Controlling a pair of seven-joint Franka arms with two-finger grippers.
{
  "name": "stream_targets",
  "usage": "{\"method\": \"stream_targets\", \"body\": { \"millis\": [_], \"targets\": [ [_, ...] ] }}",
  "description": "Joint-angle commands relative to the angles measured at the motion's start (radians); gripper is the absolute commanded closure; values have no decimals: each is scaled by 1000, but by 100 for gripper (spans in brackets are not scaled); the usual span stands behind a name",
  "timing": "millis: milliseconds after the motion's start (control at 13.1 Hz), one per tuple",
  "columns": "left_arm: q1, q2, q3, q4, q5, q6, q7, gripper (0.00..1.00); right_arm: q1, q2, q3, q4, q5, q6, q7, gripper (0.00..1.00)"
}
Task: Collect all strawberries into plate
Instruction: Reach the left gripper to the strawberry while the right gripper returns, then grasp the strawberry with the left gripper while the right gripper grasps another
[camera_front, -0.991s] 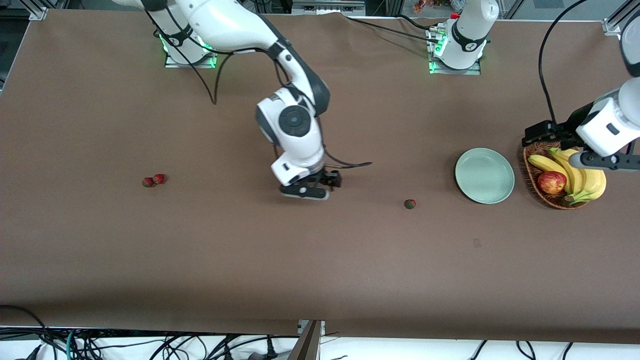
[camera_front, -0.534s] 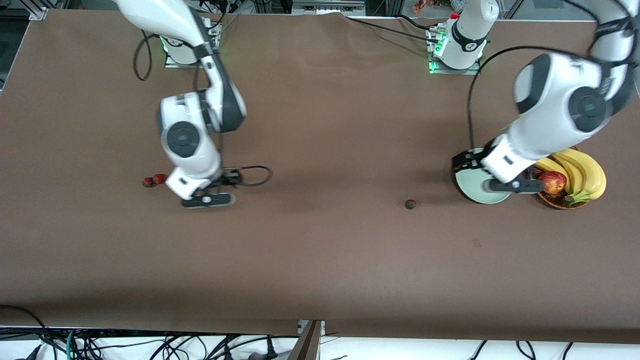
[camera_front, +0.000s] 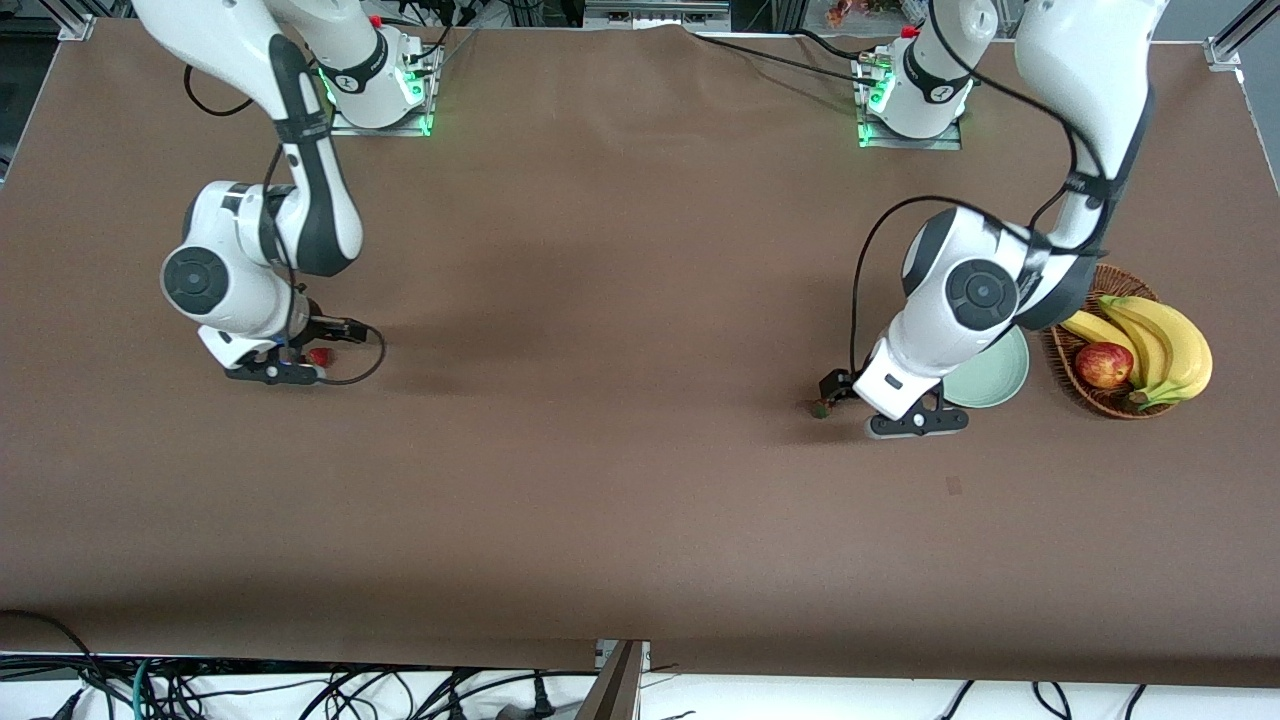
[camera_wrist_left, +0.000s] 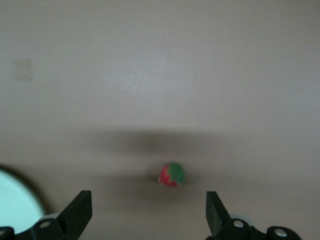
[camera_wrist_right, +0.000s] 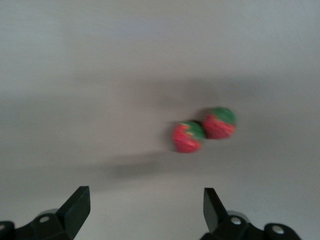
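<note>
Two strawberries (camera_wrist_right: 188, 137) (camera_wrist_right: 219, 123) lie touching on the brown table, seen in the right wrist view. In the front view only one of them (camera_front: 320, 356) shows beside the right hand. My right gripper (camera_front: 275, 372) (camera_wrist_right: 145, 207) hangs open and empty just beside this pair. A third strawberry (camera_front: 822, 407) (camera_wrist_left: 172, 175) lies a little way from the plate, toward the right arm's end of the table. My left gripper (camera_front: 900, 415) (camera_wrist_left: 147, 212) hangs open and empty close beside it. The mint-green plate (camera_front: 1005, 375) (camera_wrist_left: 12, 200) is partly hidden by the left arm.
A wicker basket (camera_front: 1065, 355) with bananas (camera_front: 1160, 345) and a red apple (camera_front: 1103, 364) stands beside the plate at the left arm's end. Cables hang along the table's front edge.
The right arm swung toward its end of the table and now hangs by the strawberry pair. The left arm moved from over the basket and plate to the lone strawberry.
</note>
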Motion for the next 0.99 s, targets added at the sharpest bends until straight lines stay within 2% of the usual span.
{"method": "stream_targets", "body": {
  "millis": [0,229,610,762,915],
  "targets": [
    [-33,87,8,25,78,92,-93,0,-71,20,6,-14,95,19,-46,0],
    [-40,153,4,32,232,141,-242,0,-85,72,16,-4,182,52,-101,0],
    [-48,153,-2,16,244,129,-265,0,-90,121,16,9,328,63,-202,3],
    [-48,148,-4,-12,244,123,-282,9,-104,147,16,28,354,66,-244,10],
    [-50,150,-4,-23,244,123,-293,24,-108,161,16,42,359,66,-267,19]
  ]
}}
